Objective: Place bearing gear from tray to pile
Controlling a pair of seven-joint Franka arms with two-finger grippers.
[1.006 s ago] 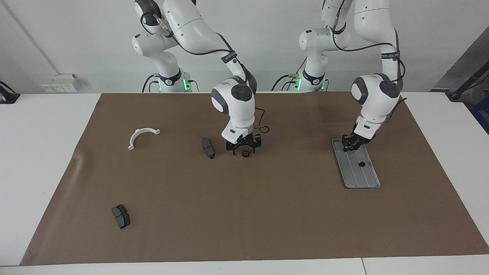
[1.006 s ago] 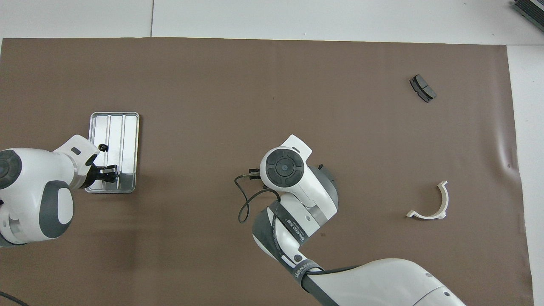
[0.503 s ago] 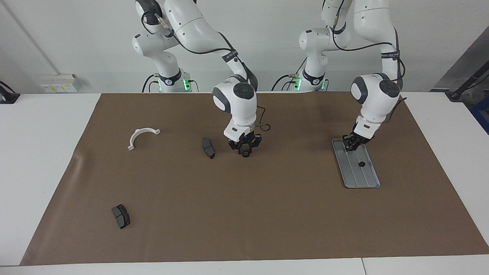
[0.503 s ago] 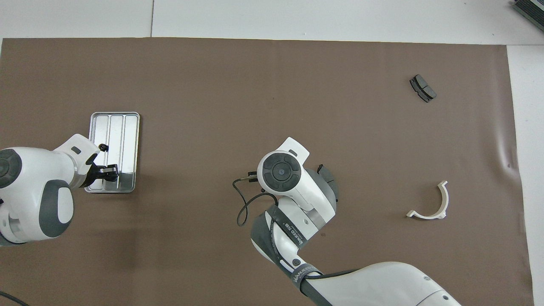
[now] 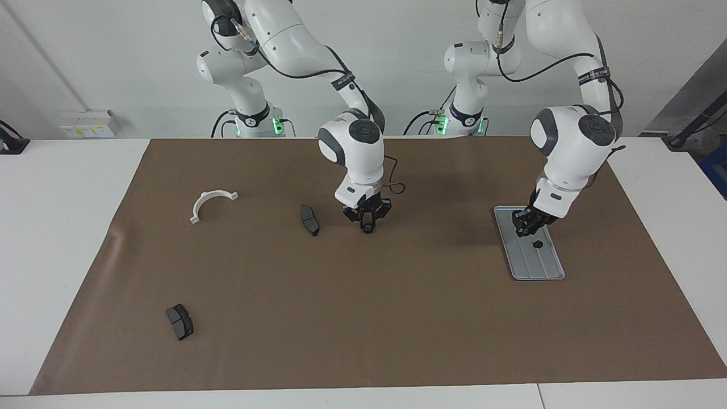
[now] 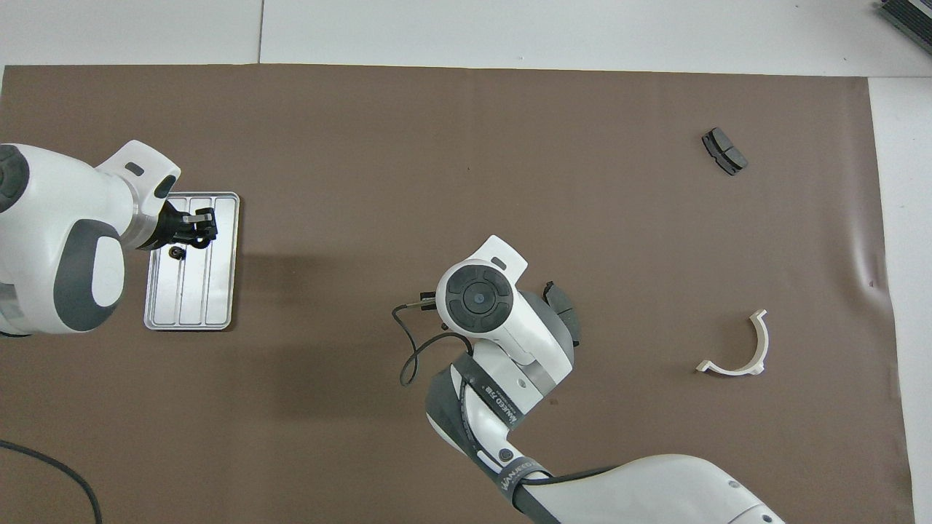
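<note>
Since a second ago the left gripper (image 5: 527, 226) has travelled along the tray (image 5: 531, 267), from the end nearest the robots to the stretch just past the tray gear (image 5: 537, 244). It hangs above the tray without touching it. In the overhead view the left gripper (image 6: 200, 227) shows just above the tray gear (image 6: 176, 252) in the frame. I cannot tell whether this gripper is open or closed, nor whether it has hold of anything.

Meanwhile the right gripper (image 5: 368, 226), which stood wide around the second gear (image 5: 368, 229) lying on the brown mat (image 5: 363, 318), has drawn its fingertips together on that small black piece. It is at the centre of the facing view; in the overhead view its own wrist hides it.

The silver ridged tray (image 6: 218, 291) lies on the mat toward the left arm's end of the white desk (image 5: 57, 227), and the tray gear sits on its middle.

One brake pad (image 5: 309, 220) lies just beside the right gripper, a white half-ring bracket (image 5: 211, 203) lies toward the right arm's end, and another brake pad (image 5: 179, 321) sits low in the facing frame.
</note>
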